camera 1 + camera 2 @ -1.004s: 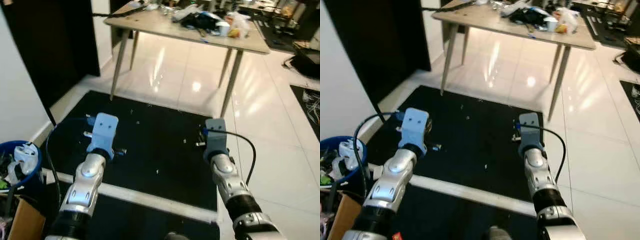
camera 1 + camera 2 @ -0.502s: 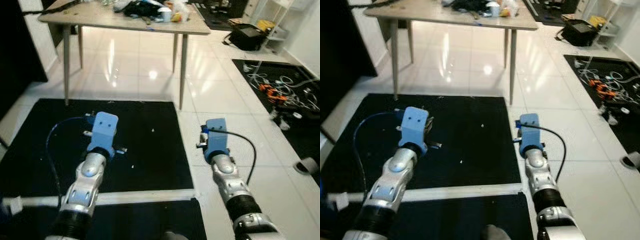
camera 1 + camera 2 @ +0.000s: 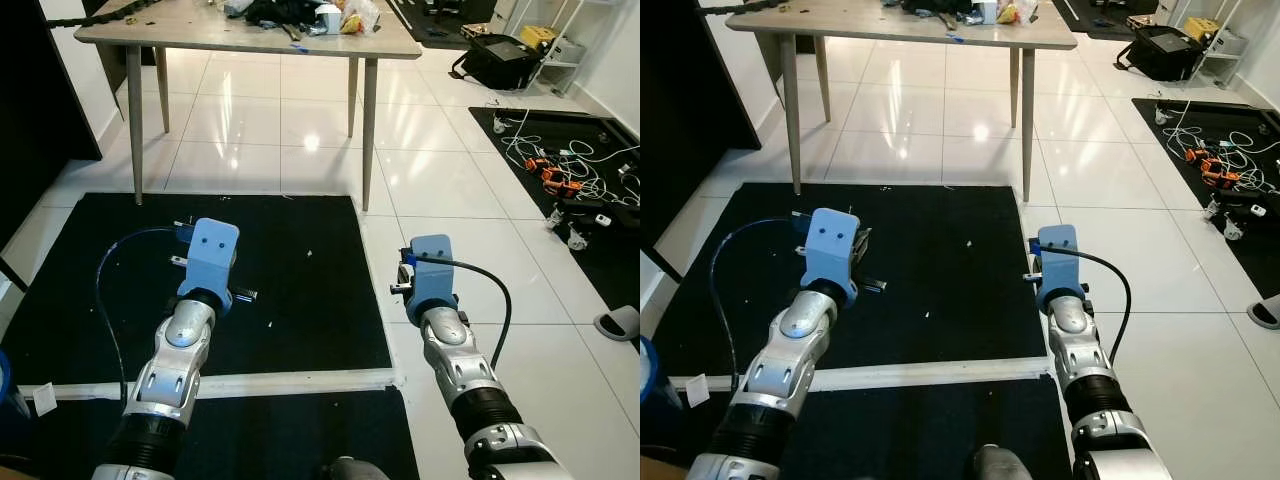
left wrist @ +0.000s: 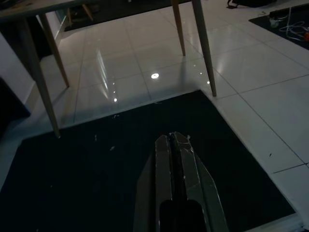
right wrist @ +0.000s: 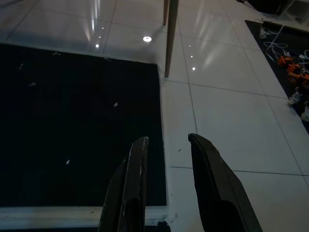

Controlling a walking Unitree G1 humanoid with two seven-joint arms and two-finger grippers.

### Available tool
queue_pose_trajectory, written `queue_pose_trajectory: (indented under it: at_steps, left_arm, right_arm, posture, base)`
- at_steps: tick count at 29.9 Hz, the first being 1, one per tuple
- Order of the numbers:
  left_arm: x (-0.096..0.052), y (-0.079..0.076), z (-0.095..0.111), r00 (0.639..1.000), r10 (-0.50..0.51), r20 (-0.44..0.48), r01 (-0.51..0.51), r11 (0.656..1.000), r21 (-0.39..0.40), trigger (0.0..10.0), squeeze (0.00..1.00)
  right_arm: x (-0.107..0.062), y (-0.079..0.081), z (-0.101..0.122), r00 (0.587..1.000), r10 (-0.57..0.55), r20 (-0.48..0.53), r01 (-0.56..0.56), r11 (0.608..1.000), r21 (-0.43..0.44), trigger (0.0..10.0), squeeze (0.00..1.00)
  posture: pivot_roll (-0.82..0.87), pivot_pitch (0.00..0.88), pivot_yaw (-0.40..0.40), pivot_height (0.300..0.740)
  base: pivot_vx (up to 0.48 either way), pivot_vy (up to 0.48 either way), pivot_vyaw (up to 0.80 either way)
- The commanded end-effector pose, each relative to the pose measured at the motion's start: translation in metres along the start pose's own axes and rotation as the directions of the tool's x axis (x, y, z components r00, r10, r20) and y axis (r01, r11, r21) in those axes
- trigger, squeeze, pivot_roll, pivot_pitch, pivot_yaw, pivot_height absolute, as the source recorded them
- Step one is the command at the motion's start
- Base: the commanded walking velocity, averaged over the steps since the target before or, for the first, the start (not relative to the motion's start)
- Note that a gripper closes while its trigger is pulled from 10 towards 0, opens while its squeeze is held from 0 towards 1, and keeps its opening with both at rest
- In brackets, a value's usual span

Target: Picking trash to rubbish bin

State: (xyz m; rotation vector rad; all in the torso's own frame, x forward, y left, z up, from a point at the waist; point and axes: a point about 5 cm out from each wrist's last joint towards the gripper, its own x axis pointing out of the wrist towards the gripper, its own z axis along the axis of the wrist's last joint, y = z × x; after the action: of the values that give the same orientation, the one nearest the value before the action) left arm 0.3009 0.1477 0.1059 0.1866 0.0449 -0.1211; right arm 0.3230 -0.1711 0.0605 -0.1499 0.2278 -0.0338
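Glossy white tiles [image 3: 440, 180] run across the room, with a black mat [image 3: 300, 270] laid right in front of the robot and a white strip [image 3: 290, 381] crossing its near part. Beyond the mat stands a wooden table [image 3: 200, 30] on splayed legs, its top cluttered at the far end. To the right, a second dark mat carries loose cables [image 3: 560, 165].

Both arms are held forward at mid height above the floor, probably a carrying pose for walking, since nothing is within reach. The left gripper [image 4: 173, 145] hangs over the mat with its fingers pressed together and holding nothing. The right gripper [image 5: 166, 145] hangs over the mat's right edge, fingers spread, also empty.

Small pale specks [image 3: 268, 324] dot the mat; these are likely the trash. At the lower left edge sits a sliver of blue rim [image 3: 3, 372], perhaps the bin, though too little shows to be sure.
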Motion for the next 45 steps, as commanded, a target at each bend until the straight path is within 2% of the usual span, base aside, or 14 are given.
queue_pose_trajectory:
  at_steps: [1, 45]
  left_arm:
    - [0.0002, -0.0001, 0.0014, 1.000, -0.007, 0.009, 0.007, 1.000, -0.001, 10.0, 0.00]
    - [0.0010, -0.0012, 0.0009, 1.000, -0.009, 0.017, 0.009, 1.000, -0.003, 10.0, 0.00]
  right_arm:
    - [-0.0001, -0.0011, 0.0021, 1.000, -0.008, 0.010, 0.008, 1.000, 0.000, 10.0, 0.00]
    - [0.0011, -0.0019, 0.0046, 1.000, -0.005, 0.018, 0.005, 1.000, 0.001, 10.0, 0.00]
  posture:
    - [0.04, 0.032, -0.038, 0.740]
    - [0.04, 0.000, -0.045, 0.740]
  base:
    - [0.379, 0.000, 0.00]
    - [0.378, 0.000, -0.02]
